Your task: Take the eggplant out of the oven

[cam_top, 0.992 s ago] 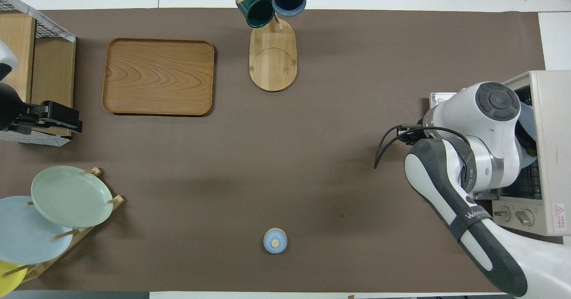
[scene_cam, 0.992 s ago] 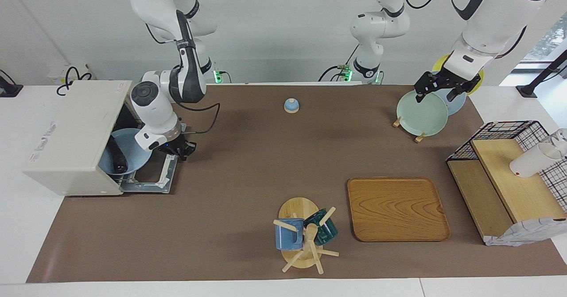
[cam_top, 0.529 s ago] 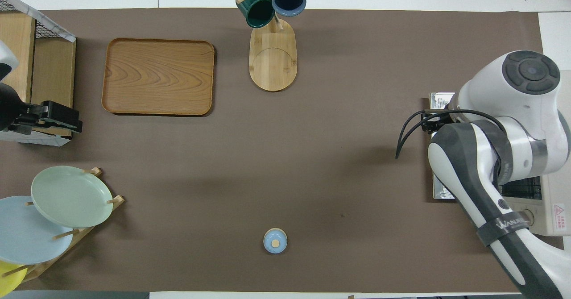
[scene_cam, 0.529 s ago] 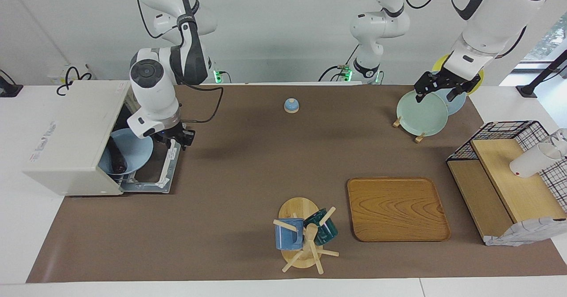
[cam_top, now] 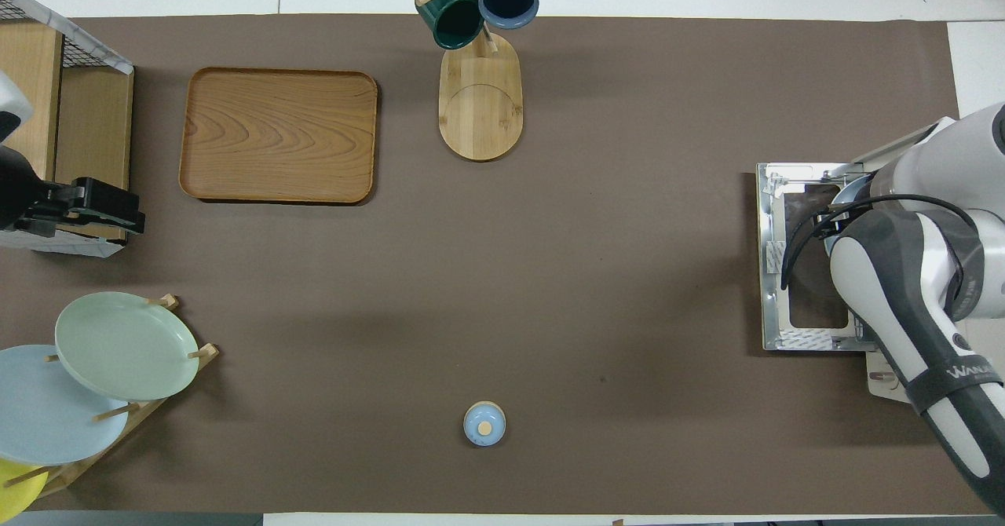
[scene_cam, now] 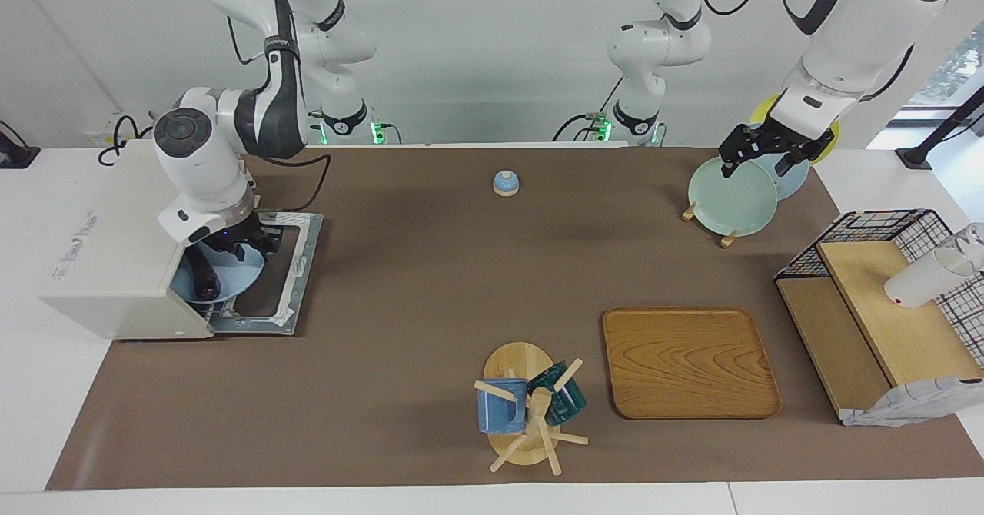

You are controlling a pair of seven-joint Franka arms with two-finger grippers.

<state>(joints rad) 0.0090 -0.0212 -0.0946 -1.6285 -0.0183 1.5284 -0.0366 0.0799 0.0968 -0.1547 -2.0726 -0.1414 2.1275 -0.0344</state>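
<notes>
The cream-white oven [scene_cam: 115, 238] stands at the right arm's end of the table. Its door [scene_cam: 296, 269] lies dropped flat on the mat. In the oven's mouth sits a light blue plate [scene_cam: 231, 275], and the dark eggplant [scene_cam: 203, 278] lies on it. My right gripper [scene_cam: 250, 240] hangs low over the plate, beside the eggplant. In the overhead view the right arm hides the eggplant, leaving only the door [cam_top: 773, 275] and a bit of the plate's rim [cam_top: 844, 188] in sight. My left gripper [scene_cam: 757, 163] waits open over the plate rack, holding nothing.
A mug tree [scene_cam: 526, 411] and a wooden tray [scene_cam: 689, 361] stand far from the robots. A green plate [scene_cam: 732, 196] leans in its rack. A wire-mesh wooden shelf [scene_cam: 876, 300] holds a white cup [scene_cam: 926, 277]. A small blue knobbed piece [scene_cam: 505, 183] lies near the robots.
My right gripper has left the door's outer edge and swung in over the plate at the oven's mouth. The door now shows lying flat. The left arm has not moved.
</notes>
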